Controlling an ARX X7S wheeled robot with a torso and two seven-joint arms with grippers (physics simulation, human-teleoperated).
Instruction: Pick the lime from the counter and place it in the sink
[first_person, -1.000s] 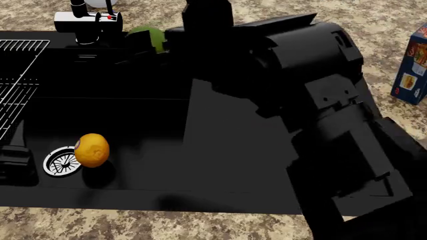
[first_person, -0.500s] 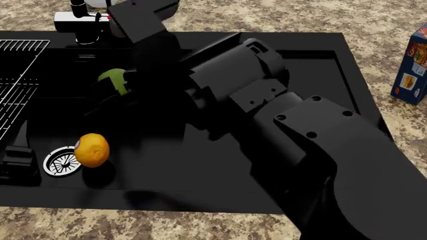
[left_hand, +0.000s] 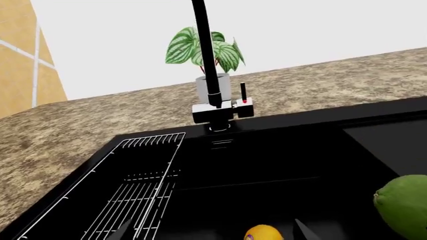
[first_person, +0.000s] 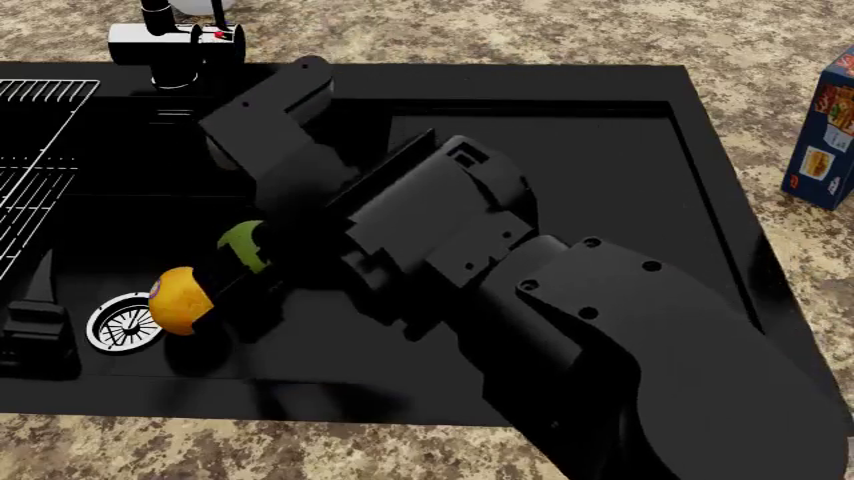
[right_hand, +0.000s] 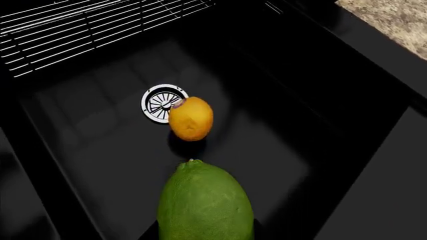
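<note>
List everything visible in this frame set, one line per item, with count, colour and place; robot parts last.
lime: one, green, held above the sink basin
orange fruit: one, orange-yellow, on the basin floor beside the drain
drain: one, metal, basin floor
sink: one, matte black, set in the counter
counter: one, speckled beige-brown
wire rack: one, pale metal, over the sink's left part
faucet: one, black and chrome, behind the sink
plant: one, green, white pot, behind the faucet
box: one, blue, counter at right
right gripper: black, carrying the lime
left gripper: black, jaw state unclear
</note>
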